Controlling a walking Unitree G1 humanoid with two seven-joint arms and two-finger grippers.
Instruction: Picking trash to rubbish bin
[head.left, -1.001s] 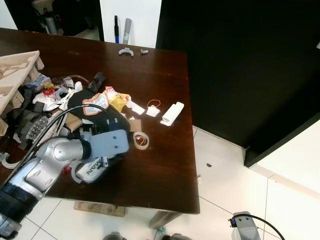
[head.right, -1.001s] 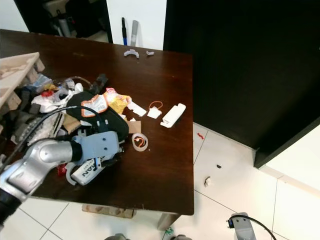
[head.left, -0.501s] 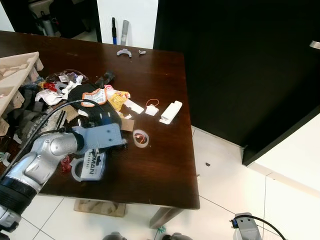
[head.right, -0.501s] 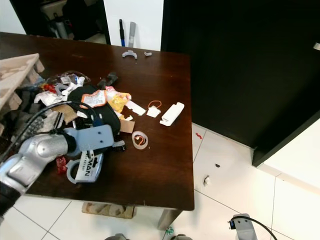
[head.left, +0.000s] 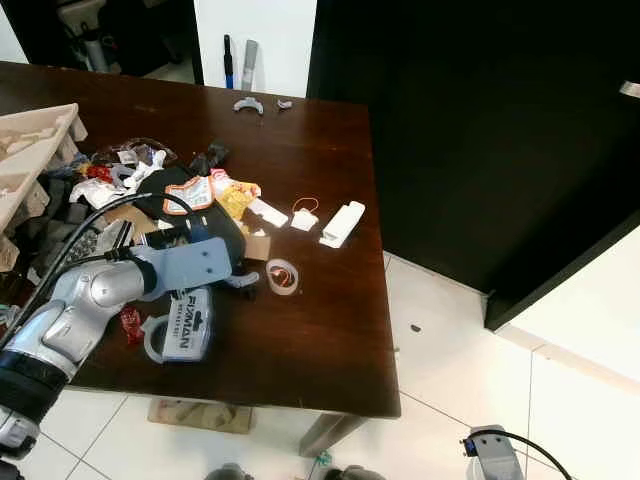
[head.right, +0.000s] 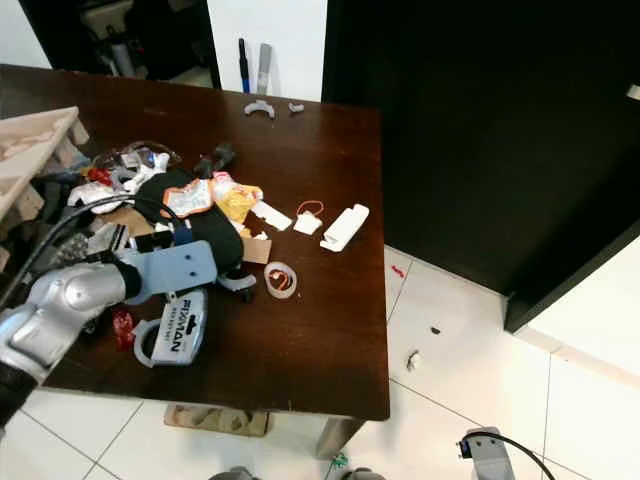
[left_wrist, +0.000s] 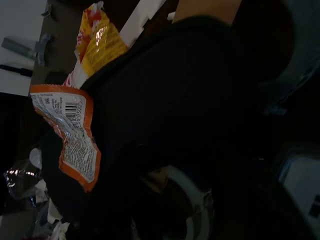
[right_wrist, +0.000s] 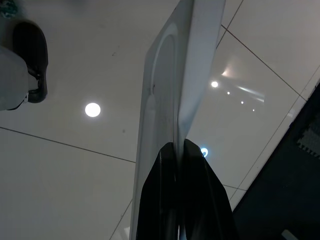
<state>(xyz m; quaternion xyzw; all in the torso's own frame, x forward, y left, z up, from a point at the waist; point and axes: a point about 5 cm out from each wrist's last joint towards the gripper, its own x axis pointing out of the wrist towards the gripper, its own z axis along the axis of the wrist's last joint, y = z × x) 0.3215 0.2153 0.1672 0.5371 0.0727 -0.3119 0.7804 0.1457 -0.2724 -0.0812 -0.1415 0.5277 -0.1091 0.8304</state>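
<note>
1. The right gripper (right_wrist: 181, 150) hangs low over the white tiled floor (head.left: 480, 370), its two black fingers pinched tight on a thin white flat sheet (right_wrist: 170, 90) that stands edge-on between them.
2. The dark wooden table (head.left: 330, 340) has its near right corner just above the floor tiles.
3. Near the table's front edge, toward its left side, lies a grey-white tag printed with black letters (head.left: 183, 320), beside a small red wrapper (head.left: 130, 322).
4. The left arm (head.left: 90, 300) reaches in over that front edge; its blue-grey wrist block (head.left: 195, 265) sits over a black pouch (head.left: 190, 215). Whether the left gripper is parted or closed cannot be told.
5. Just right of the wrist block, a tape ring (head.left: 282, 277) lies flat on the wood.
6. Toward the table's middle, an orange-edged wrapper (left_wrist: 70, 135) and a yellow wrapper (left_wrist: 100, 42) rest against the black pouch.
7. Near the right edge lies a white oblong packet (head.left: 342, 223), with a small white tag (head.left: 304, 218) beside it.
8. At the left edge, more mixed litter (head.left: 110, 180) piles beside a pale cardboard tray (head.left: 30, 150).
9. Near the far edge lie two small grey clips (head.left: 250, 103).
</note>
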